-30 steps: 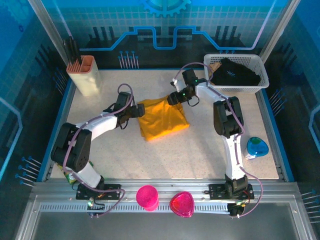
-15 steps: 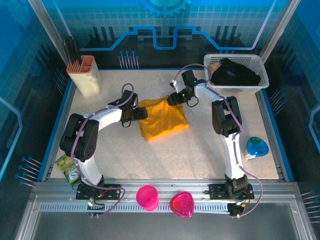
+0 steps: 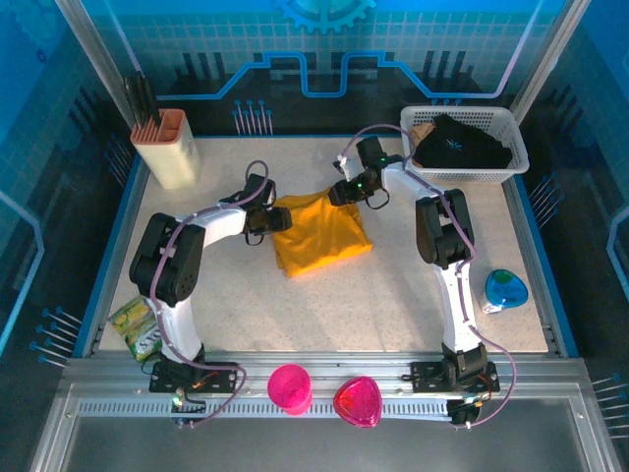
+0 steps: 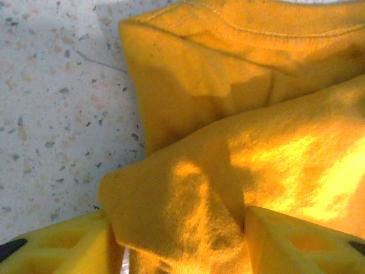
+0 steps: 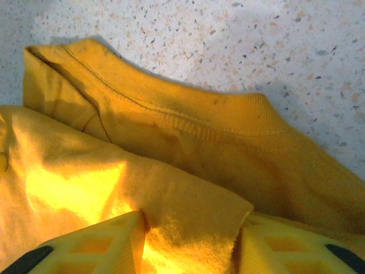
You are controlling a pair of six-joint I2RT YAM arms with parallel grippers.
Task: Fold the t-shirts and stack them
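**Orange-yellow shirt on table, grippers closing at two edges**

1. Speckled table (image 3: 393, 295).
2. t-shirt (image 3: 319, 236), orange-yellow, partly folded, lying flat at the table's centre, collar towards the far side.
3. White basket (image 3: 462, 175), far right corner, holding a dark garment (image 3: 462, 143).
4. Beige holder (image 3: 172, 152), far left corner.
5. left gripper (image 3: 278, 220), at the shirt's left edge, jaws closing on a raised fold of it.
6. right gripper (image 3: 339, 194), at the far edge near the collar, jaws closing on a fold.
7. Snack packet (image 3: 138, 326), near left edge.
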